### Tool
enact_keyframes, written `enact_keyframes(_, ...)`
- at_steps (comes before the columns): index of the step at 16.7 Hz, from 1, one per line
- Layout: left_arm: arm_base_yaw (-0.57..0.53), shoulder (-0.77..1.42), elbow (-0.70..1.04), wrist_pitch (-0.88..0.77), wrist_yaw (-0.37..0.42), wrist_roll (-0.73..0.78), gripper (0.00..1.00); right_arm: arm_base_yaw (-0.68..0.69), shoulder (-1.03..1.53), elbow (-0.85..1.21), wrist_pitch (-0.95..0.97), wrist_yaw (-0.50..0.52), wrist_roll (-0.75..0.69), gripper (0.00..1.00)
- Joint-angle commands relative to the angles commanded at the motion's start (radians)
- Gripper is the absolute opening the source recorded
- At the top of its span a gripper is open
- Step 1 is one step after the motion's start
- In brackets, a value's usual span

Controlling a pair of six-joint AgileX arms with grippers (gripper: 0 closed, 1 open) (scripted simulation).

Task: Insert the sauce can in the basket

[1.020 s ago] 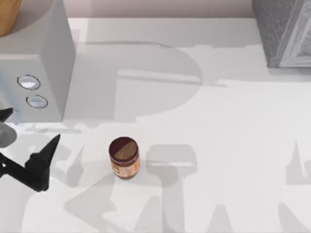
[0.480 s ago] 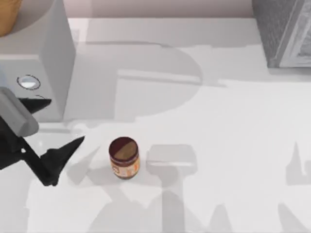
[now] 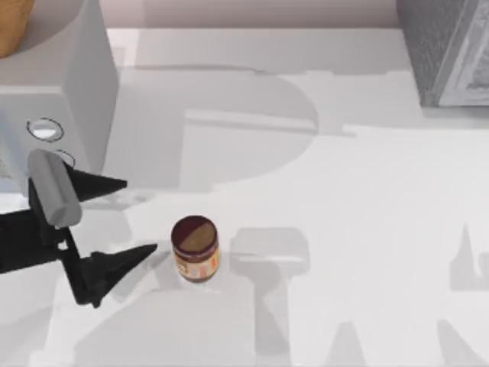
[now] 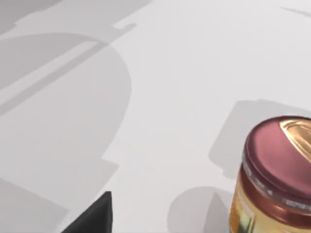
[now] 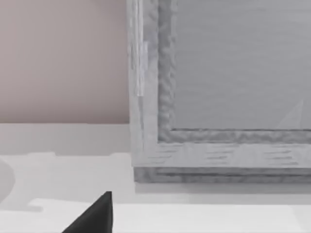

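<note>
The sauce can (image 3: 195, 248) stands upright on the white table, left of the middle, with a dark maroon lid and an orange-and-cream label. My left gripper (image 3: 141, 215) is open just to its left, apart from it. The nearer fingertip (image 3: 153, 248) points at the can's side and the farther fingertip (image 3: 122, 184) lies beyond it. The left wrist view has the can (image 4: 277, 179) close by and one dark fingertip (image 4: 95, 216). A tan curved edge, the basket (image 3: 11, 27), peeks in at the far left corner. One fingertip (image 5: 95, 216) of my right gripper sits wide of centre, holding nothing.
A tall pale grey block (image 3: 65, 92) with two round discs on it stands at the far left, close behind my left gripper. A textured grey box (image 3: 447, 50) fills the far right corner and faces my right wrist camera as the grey box (image 5: 218, 87).
My left gripper has swung in from the left edge toward the can, staying open. The can has not moved.
</note>
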Motion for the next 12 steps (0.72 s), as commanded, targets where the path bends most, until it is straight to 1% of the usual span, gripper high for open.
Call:
enact_keyframes(9, 0.003, 0.454, 0.128, 0.171, 0.311, 0.193, 1.0, 0.0, 0.0, 0.0, 0.0, 0.0, 0.0, 1.0)
enact_keyframes(12, 0.003, 0.555, 0.153, 0.206, 0.383, 0.234, 1.0, 0.0, 0.0, 0.0, 0.0, 0.0, 0.0, 1.0)
